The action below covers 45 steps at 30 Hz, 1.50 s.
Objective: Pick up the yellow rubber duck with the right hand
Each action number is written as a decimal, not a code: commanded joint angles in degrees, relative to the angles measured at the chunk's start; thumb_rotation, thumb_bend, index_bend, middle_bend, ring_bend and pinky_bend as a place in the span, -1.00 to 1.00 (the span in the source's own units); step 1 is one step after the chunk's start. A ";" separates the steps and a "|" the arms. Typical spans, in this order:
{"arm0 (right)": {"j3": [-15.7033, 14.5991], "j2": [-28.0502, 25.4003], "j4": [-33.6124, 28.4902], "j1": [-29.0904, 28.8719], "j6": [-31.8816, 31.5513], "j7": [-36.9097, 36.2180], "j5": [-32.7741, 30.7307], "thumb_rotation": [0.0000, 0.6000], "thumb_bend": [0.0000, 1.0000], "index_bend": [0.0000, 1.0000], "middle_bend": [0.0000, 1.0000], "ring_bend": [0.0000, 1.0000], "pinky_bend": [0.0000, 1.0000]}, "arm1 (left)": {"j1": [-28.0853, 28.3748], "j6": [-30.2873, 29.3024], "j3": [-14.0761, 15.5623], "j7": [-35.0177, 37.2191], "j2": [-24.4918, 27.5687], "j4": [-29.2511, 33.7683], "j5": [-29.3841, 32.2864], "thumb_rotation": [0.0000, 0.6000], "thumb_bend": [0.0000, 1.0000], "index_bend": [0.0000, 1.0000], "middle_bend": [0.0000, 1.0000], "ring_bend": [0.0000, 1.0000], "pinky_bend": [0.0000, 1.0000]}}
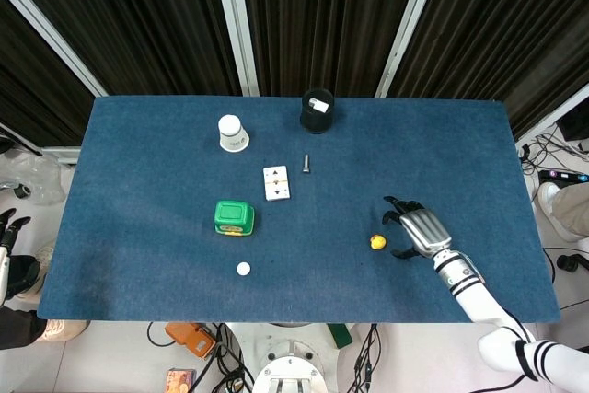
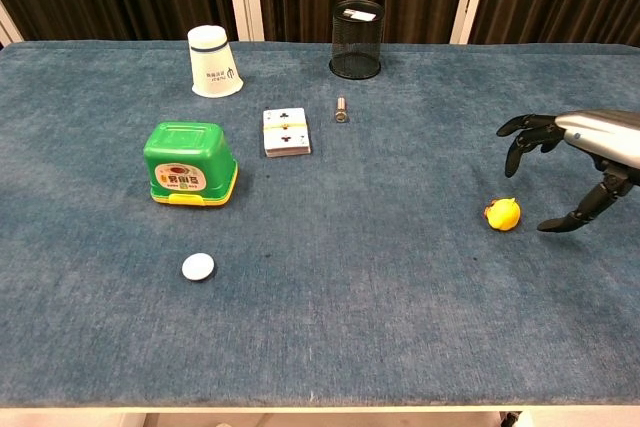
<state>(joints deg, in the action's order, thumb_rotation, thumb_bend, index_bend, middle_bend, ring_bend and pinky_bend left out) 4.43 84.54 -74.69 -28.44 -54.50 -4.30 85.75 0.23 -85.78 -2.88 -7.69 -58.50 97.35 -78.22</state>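
The small yellow rubber duck (image 1: 377, 242) (image 2: 502, 214) sits on the blue cloth in the right front part of the table. My right hand (image 1: 411, 228) (image 2: 570, 162) hovers just to its right with fingers spread and curved toward it, thumb low beside the duck, holding nothing and not touching it. My left hand (image 1: 7, 236) shows only as dark fingertips at the far left edge of the head view, off the table; its state is unclear.
A green box (image 1: 234, 218) and a white disc (image 1: 243, 269) lie left of centre. Playing cards (image 1: 276, 182), a bolt (image 1: 306, 164), a white paper cup (image 1: 232, 132) and a black mesh holder (image 1: 317, 110) stand further back. The table's front edge (image 1: 396, 319) runs near my forearm.
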 commanded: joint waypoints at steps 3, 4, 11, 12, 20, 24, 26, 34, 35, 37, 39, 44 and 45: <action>-0.12 1.30 1.27 -1.28 0.92 -1.11 -0.29 1.00 -0.41 -0.07 -0.65 -0.46 -0.47 | 0.03 0.06 0.00 -0.09 0.02 0.01 0.04 1.00 -0.41 -0.66 -0.91 -0.86 -0.65; -0.16 1.49 1.43 -1.46 0.97 -1.27 -0.28 1.00 -0.38 -0.06 -0.65 -0.46 -0.47 | 0.04 0.06 0.01 -0.11 0.02 0.01 0.02 1.00 -0.41 -0.66 -0.91 -0.86 -0.65; -0.94 2.41 2.08 -2.38 1.06 -1.75 0.01 1.00 -0.36 -0.03 -0.65 -0.46 -0.47 | 0.05 0.15 0.11 -0.18 0.08 0.00 -0.07 1.00 -0.41 -0.66 -0.91 -0.86 -0.65; -1.04 2.46 2.07 -2.45 1.03 -1.68 0.03 1.00 -0.36 -0.03 -0.65 -0.46 -0.47 | 0.06 0.16 0.13 -0.20 0.08 -0.01 -0.09 1.00 -0.41 -0.66 -0.91 -0.86 -0.65; -1.46 2.61 1.65 -3.24 1.15 -1.05 -0.22 1.00 -0.33 0.01 -0.64 -0.46 -0.46 | 0.03 0.07 0.15 -0.25 0.09 0.00 -0.16 1.00 -0.41 -0.66 -0.91 -0.86 -0.65; -1.57 2.64 1.40 -3.45 1.24 -0.36 -0.67 1.00 -0.29 0.05 -0.64 -0.46 -0.46 | 0.03 0.10 0.16 -0.21 0.11 0.01 -0.13 1.00 -0.41 -0.66 -0.91 -0.86 -0.65; -1.67 2.70 1.38 -3.49 1.25 -0.05 -0.87 1.00 -0.29 0.08 -0.64 -0.46 -0.46 | 0.01 0.08 0.17 -0.20 0.12 0.01 -0.15 1.00 -0.41 -0.66 -0.91 -0.86 -0.65; -1.64 2.52 0.87 -3.55 0.67 0.38 -1.59 1.00 -0.17 0.18 -0.62 -0.44 -0.43 | -0.04 0.01 0.17 -0.13 0.17 0.05 -0.15 1.00 -0.41 -0.66 -0.91 -0.86 -0.65; -1.49 2.45 0.82 -3.51 0.11 0.09 -1.44 1.00 -0.14 0.20 -0.61 -0.43 -0.42 | -0.04 0.00 0.17 -0.14 0.19 0.04 -0.15 1.00 -0.41 -0.66 -0.91 -0.86 -0.65; -1.27 2.28 0.72 -3.46 -0.75 -0.33 -1.19 1.00 -0.11 0.21 -0.60 -0.42 -0.41 | -0.06 0.01 0.19 -0.16 0.20 0.07 -0.13 1.00 -0.41 -0.66 -0.91 -0.86 -0.65; -0.97 2.04 0.57 -3.41 -1.92 -0.82 -0.78 1.00 -0.09 0.23 -0.60 -0.42 -0.40 | -0.07 -0.05 0.17 -0.14 0.20 0.09 -0.15 1.00 -0.41 -0.66 -0.91 -0.86 -0.65; -0.26 0.77 -0.86 -2.68 -6.15 -2.80 0.72 1.00 -0.09 0.23 -0.59 -0.41 -0.39 | -0.13 -0.09 0.19 -0.07 0.23 0.06 -0.13 1.00 -0.41 -0.66 -0.91 -0.86 -0.65; -0.15 0.41 -1.27 -2.45 -7.25 -3.21 1.20 1.00 -0.09 0.23 -0.59 -0.40 -0.39 | -0.13 -0.11 0.19 -0.07 0.23 0.07 -0.14 1.00 -0.41 -0.66 -0.91 -0.86 -0.65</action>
<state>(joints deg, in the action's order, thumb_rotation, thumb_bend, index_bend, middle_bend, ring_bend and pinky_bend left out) 3.92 85.72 -75.09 -31.38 -59.91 -6.51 86.02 0.10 -85.89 -2.70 -7.76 -58.27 97.42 -78.36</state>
